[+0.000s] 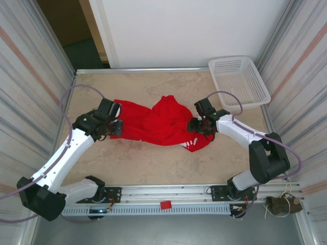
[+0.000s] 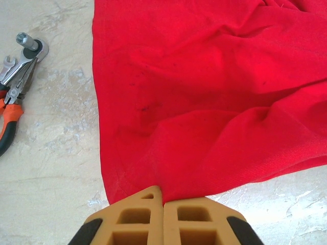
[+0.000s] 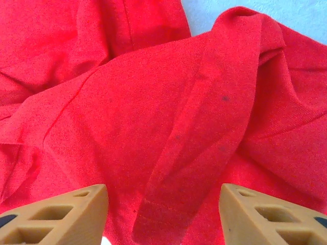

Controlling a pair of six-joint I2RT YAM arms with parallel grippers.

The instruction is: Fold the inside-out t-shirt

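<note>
The bright red t-shirt [image 1: 158, 125] lies crumpled across the middle of the table, with a bit of white lettering showing at its near right corner [image 1: 193, 144]. My left gripper [image 1: 113, 124] sits at the shirt's left edge, and the left wrist view shows it shut on a pinch of red cloth [image 2: 163, 196] with the shirt [image 2: 214, 92] spreading away from it. At the shirt's right side, my right gripper [image 1: 198, 124] stands open. In the right wrist view its fingers [image 3: 76, 212] straddle a folded red band of the shirt [image 3: 204, 153], close above the cloth.
A white basket [image 1: 238, 80] stands at the back right corner. Pliers and a wrench [image 2: 15, 87] lie on the table left of the shirt in the left wrist view. Bare tabletop [image 1: 163, 168] runs along the front, with walls on both sides.
</note>
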